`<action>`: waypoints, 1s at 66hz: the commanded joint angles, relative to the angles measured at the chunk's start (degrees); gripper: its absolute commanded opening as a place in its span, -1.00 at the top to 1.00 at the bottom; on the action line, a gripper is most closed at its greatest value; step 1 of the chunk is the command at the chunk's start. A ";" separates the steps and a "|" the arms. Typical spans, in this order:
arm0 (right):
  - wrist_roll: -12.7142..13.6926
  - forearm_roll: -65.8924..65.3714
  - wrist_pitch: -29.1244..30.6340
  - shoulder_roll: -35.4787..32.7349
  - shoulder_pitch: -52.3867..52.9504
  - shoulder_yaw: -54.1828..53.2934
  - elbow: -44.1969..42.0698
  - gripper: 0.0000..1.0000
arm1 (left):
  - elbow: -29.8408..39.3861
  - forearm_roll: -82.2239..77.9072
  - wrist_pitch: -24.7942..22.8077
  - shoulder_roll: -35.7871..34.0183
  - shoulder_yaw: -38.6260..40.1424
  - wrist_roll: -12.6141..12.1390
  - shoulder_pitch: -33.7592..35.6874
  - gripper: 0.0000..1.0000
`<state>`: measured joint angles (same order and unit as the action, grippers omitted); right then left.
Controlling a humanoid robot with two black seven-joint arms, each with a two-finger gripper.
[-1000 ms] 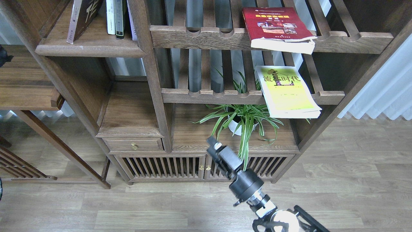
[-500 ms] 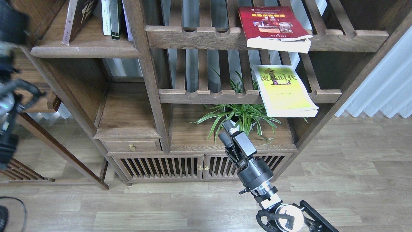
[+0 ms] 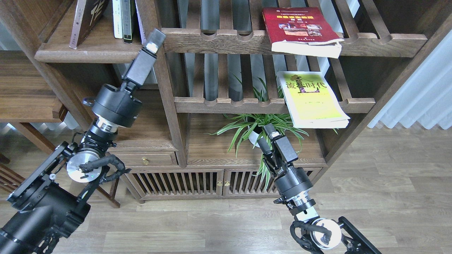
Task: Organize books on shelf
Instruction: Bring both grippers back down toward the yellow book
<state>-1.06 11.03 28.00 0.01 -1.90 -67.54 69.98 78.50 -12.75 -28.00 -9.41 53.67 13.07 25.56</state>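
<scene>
Where the wooden floor (image 3: 388,183) meets the bookcase, two black arms reaching up. Right gripper (image 3: 266,135) raised in front of the potted plant (image 3: 263,128), holding nothing — fingers seen edge-on, so cannot tell whether apart or together. Left gripper (image 3: 155,37) higher, just beside the front edge of the solid shelf (image 3: 95,53), side-on and dark; cannot tell its opening either. Farther back, yellow-green book (image 3: 312,98) lying flat on the lower slatted rack (image 3: 226,104), overhanging its rail. Above it, red book (image 3: 300,30) flat on the upper slatted rack (image 3: 219,38), also overhanging. On the solid shelf, maroon book (image 3: 86,19) leaning — beside it thin upright volumes (image 3: 123,21).
</scene>
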 commanded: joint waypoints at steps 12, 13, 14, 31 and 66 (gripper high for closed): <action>-0.08 0.05 0.00 -0.01 0.05 -3.74 -3.88 -0.90 | -0.71 -0.70 0.00 0.01 -3.05 0.02 -7.02 -0.27; -0.08 0.05 0.00 -0.01 0.05 -3.74 -4.15 -0.90 | -0.71 -0.79 0.00 0.01 -2.96 0.02 -7.02 -0.29; -0.08 0.05 0.00 -0.01 0.05 -3.82 -4.24 -0.90 | -0.71 -0.79 0.00 0.09 -2.96 0.02 -7.02 -0.29; -3.24 0.05 -3.47 -0.01 2.51 -7.34 -6.08 -0.95 | -0.89 -0.61 0.00 -0.08 -2.96 -6.21 -7.80 -0.50; -5.27 0.31 -9.81 -0.01 6.55 -10.94 -11.53 -0.96 | -1.06 -0.70 0.00 -0.08 -3.75 -8.41 -10.79 -0.85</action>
<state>-6.33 11.34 18.46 0.00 3.25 -78.52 59.93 77.53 -13.44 -28.00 -9.34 50.18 4.72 14.89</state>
